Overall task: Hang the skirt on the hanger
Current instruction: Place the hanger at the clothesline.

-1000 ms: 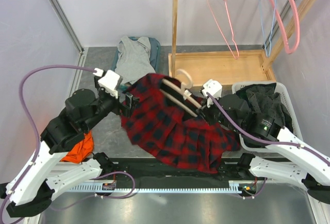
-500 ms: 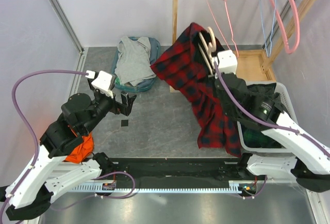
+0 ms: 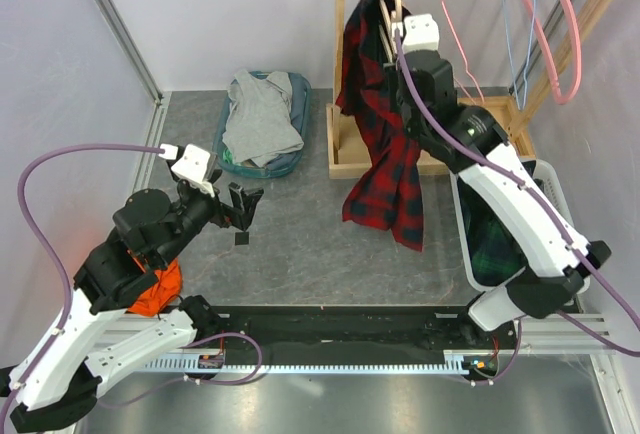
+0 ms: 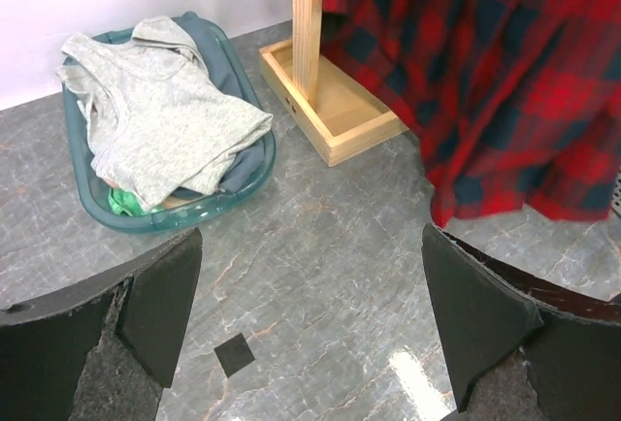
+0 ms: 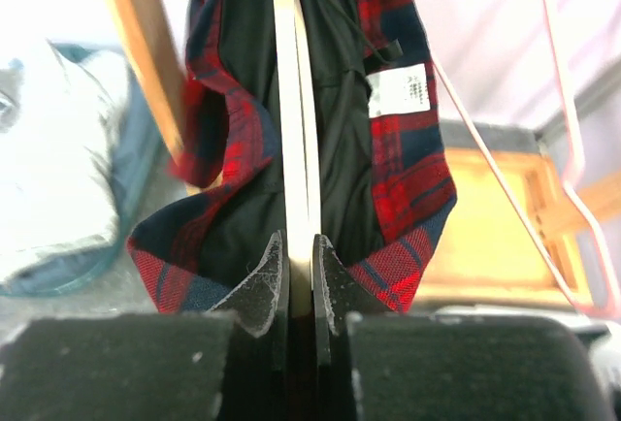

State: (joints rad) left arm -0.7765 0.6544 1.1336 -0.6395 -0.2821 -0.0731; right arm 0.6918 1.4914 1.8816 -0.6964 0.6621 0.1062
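Observation:
The red and navy plaid skirt (image 3: pixel 385 169) hangs from a pale wooden hanger (image 3: pixel 388 16), high at the back by the rack's upright post (image 3: pixel 340 54). My right gripper (image 3: pixel 398 52) is shut on the hanger. In the right wrist view the hanger's bar (image 5: pixel 294 101) is pinched at my right gripper (image 5: pixel 300 256), with the skirt's (image 5: pixel 403 188) black lining draped on both sides. My left gripper (image 3: pixel 243 209) hovers open and empty over the grey floor. The left wrist view shows my left gripper (image 4: pixel 310 343) open, with the skirt's hem (image 4: pixel 505 101) hanging at the upper right.
A teal basket (image 3: pixel 297 149) with a grey shirt sits at the back left. The wooden rack's base tray (image 3: pixel 440 134) lies behind the skirt. Pink and blue wire hangers (image 3: pixel 440 44) and a thick pink one (image 3: pixel 560 34) hang from the rod. A white basket (image 3: pixel 462 244) of dark clothes stands right. An orange cloth (image 3: pixel 155 289) lies left.
My right arm has swung the hanger and skirt from low over the middle up and back to the rack. The left gripper, beside the skirt a second ago, now stands clear of it.

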